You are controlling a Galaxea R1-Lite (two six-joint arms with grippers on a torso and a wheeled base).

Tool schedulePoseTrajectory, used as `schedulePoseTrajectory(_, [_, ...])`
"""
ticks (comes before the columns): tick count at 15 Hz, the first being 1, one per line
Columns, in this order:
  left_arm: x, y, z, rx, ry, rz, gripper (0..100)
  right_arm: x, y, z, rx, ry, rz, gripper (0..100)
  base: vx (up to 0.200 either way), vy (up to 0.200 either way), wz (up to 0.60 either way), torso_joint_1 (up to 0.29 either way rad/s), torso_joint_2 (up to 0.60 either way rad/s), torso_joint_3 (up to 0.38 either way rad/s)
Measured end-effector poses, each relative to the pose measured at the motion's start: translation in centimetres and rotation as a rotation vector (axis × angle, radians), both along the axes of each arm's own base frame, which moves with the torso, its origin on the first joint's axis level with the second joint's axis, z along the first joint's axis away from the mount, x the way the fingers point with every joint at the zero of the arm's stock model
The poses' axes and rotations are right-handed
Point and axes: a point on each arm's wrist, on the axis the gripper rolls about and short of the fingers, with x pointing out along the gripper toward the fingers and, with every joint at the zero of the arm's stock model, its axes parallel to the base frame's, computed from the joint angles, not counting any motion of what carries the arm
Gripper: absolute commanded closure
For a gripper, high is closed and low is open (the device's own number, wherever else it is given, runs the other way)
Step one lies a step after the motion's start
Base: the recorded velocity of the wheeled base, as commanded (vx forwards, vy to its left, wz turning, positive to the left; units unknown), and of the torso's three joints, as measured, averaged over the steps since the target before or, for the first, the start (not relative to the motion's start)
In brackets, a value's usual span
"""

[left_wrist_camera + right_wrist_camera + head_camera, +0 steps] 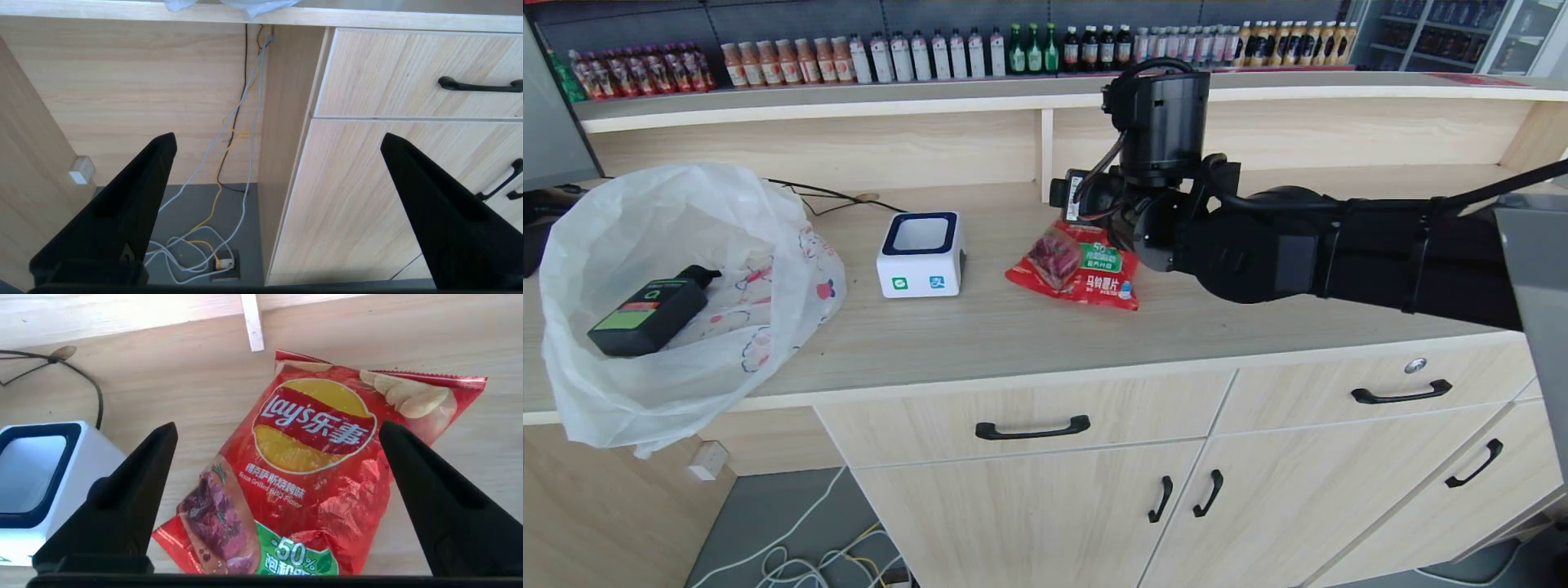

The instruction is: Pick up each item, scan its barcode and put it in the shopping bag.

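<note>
Now my right gripper (275, 431) hangs over the chips bag (315, 482), the fingers spread wide and holding nothing. The chips bag lies flat on the counter (1013, 327), near the scanner (920, 255). Its foil looks puffy and slippery, so I think a pinch from above could slide off, or crush the chips. If pushed, it may knock the scanner. My left gripper (276, 139) is also wide open and empty, low by the cabinet (343, 188).
</note>
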Motion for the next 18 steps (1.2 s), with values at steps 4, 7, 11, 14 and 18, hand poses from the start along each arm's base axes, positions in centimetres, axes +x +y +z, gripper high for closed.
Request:
schedulePoseTrajectory(4, [0.0, 0.0, 0.0, 0.000, 0.000, 0.000, 0, 0.7, 0.8, -1.8, -0.004, 0.029, 0.000, 0, 0.000, 0.000, 0.00, 0.000, 0.00, 0.000])
schedulePoseTrajectory(7, [0.0, 0.0, 0.0, 0.000, 0.000, -0.001, 0, 0.8, 1.3, -2.5, -0.006, 0.041, 0.006, 0, 0.000, 0.000, 0.00, 0.000, 0.00, 0.000])
schedulePoseTrajectory(11, [0.0, 0.0, 0.0, 0.000, 0.000, 0.000, 0, 1.1, 1.5, -3.2, -0.003, 0.052, -0.001, 0, 0.000, 0.000, 0.00, 0.000, 0.00, 0.000])
schedulePoseTrajectory(14, [0.0, 0.0, 0.0, 0.000, 0.000, 0.000, 0, 1.2, 1.6, -3.4, -0.011, 0.055, -0.003, 0, 0.000, 0.000, 0.00, 0.000, 0.00, 0.000])
schedulePoseTrajectory(18, [0.0, 0.0, 0.0, 0.000, 0.000, 0.000, 0, 1.9, 0.6, -3.8, -0.099, 0.045, -0.020, 0, 0.000, 0.000, 0.00, 0.000, 0.00, 0.000])
